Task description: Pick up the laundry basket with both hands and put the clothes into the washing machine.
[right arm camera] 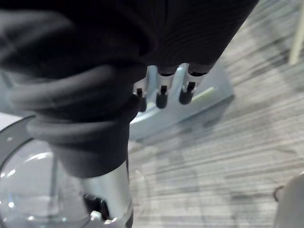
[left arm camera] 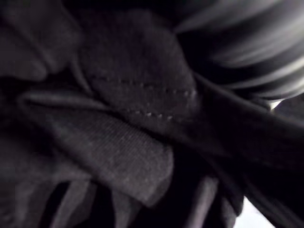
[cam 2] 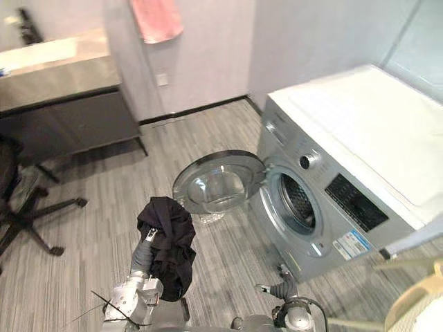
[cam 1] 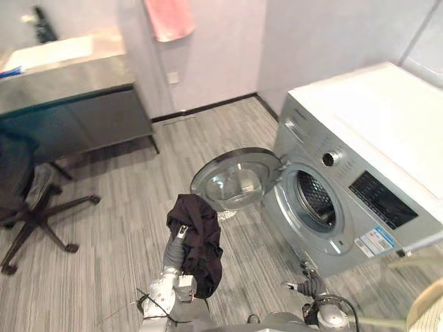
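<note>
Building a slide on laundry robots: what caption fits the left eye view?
Black garment draped over the raised left robot hand, facing the washing machine with its round door open.

light: bright, soft, even | washing machine [cam 1: 387, 117] top: near-white glare | its door glass [cam 1: 235, 183]: pale reflections | floor [cam 1: 138, 207] before machine: faint shadows | left wrist view: dim

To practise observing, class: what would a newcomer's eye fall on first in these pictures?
A dark garment hangs in mid-air at the centre, before the open round door. The silver washing machine stands at the right; a pink towel hangs on the far wall.
</note>
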